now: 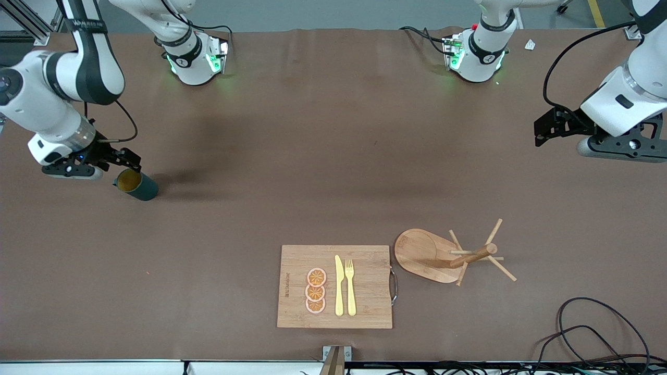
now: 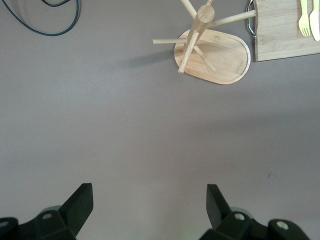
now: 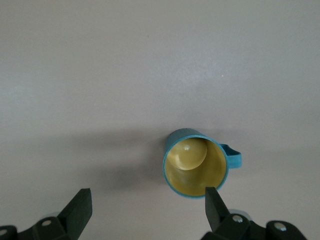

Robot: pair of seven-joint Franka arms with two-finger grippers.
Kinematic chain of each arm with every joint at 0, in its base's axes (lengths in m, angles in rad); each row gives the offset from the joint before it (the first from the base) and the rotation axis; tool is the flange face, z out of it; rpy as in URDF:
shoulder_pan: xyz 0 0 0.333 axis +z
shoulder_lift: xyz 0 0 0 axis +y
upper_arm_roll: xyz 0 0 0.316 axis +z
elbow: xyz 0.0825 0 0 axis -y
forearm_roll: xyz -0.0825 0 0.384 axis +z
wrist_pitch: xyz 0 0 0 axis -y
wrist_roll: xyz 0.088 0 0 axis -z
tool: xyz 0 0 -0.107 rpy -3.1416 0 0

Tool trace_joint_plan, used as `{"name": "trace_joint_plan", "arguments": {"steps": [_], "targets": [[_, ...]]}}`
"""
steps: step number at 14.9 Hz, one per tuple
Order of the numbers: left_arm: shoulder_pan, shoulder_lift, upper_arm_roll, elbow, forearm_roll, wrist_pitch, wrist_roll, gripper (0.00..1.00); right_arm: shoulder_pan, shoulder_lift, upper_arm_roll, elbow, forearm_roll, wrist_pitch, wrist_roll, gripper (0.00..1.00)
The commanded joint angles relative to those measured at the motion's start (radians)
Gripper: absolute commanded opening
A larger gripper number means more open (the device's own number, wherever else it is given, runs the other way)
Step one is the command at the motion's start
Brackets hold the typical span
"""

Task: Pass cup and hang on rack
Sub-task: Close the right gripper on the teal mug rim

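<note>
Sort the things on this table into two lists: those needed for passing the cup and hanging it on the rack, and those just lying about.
Needed:
cup, upright, under the open right gripper
rack
left gripper, open, waiting over bare table

Lying about:
cutting board
orange slices
knife
fork
cables

Even, bright overhead light, soft shadows on the table (image 1: pixel 333 156), all views sharp
</note>
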Motion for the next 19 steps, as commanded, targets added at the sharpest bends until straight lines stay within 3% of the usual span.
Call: {"name": "trace_joint_plan", "arguments": {"steps": [1,19], "targets": [[-0.002,0.000,-0.002,0.009,0.002,0.000,-0.001,1.00,-0.027,0.039,0.007,-0.004,0.012,0.026,-0.006,1.00],[-0.002,0.002,-0.009,0.010,0.002,0.002,-0.002,1.00,-0.043,0.186,0.007,-0.004,0.013,0.130,-0.005,1.00]]}}
